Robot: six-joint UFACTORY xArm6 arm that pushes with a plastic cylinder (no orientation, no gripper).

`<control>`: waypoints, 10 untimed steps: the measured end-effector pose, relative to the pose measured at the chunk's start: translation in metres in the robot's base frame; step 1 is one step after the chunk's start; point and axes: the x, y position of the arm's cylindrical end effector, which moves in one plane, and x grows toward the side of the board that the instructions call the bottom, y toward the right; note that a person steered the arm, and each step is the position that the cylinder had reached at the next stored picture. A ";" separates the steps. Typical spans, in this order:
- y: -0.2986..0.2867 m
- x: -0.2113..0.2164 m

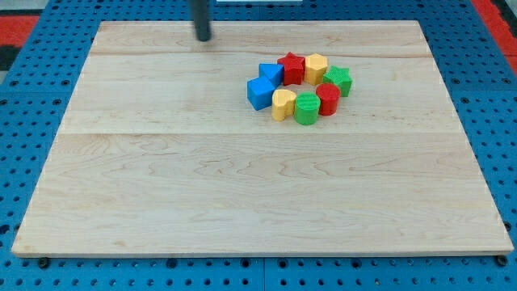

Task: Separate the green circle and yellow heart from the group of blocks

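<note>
Tip: your arm has no hand, so nothing is clenched or grasped; my tip [203, 37] stands near the view's top, left of centre, touching no block.
Table: the pale wooden table [161, 186] carries all the blocks in one ring, lying toward the view's right and bottom from the tip, well apart from it.
Blue cube: the blue cube [260, 93] is the ring's member nearest the tip, at the ring's left edge.
Blue block: a second blue block [272, 73], shape unclear, touches the cube on its upper side.
Yellow heart: the yellow heart [283, 104] sits on the ring's bottom edge, just right of the blue cube, so on the far side of the ring from the tip.
Red star: the red star [292, 68] is at the ring's top.
Green circle: the green circle [307, 108] touches the yellow heart on its right, also on the bottom edge.
Yellow block: a yellow block [316, 69] sits beside the red star.
Red block: a red block [328, 99] presses against the green circle's right.
Green star: the green star [339, 81] closes the ring at the far right.
Key relation: you see both targets side by side behind the ring; I judge the tip must enter the ring's middle and push them toward the view's bottom.
</note>
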 end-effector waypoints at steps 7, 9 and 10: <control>0.134 0.174; 0.088 0.158; 0.061 0.158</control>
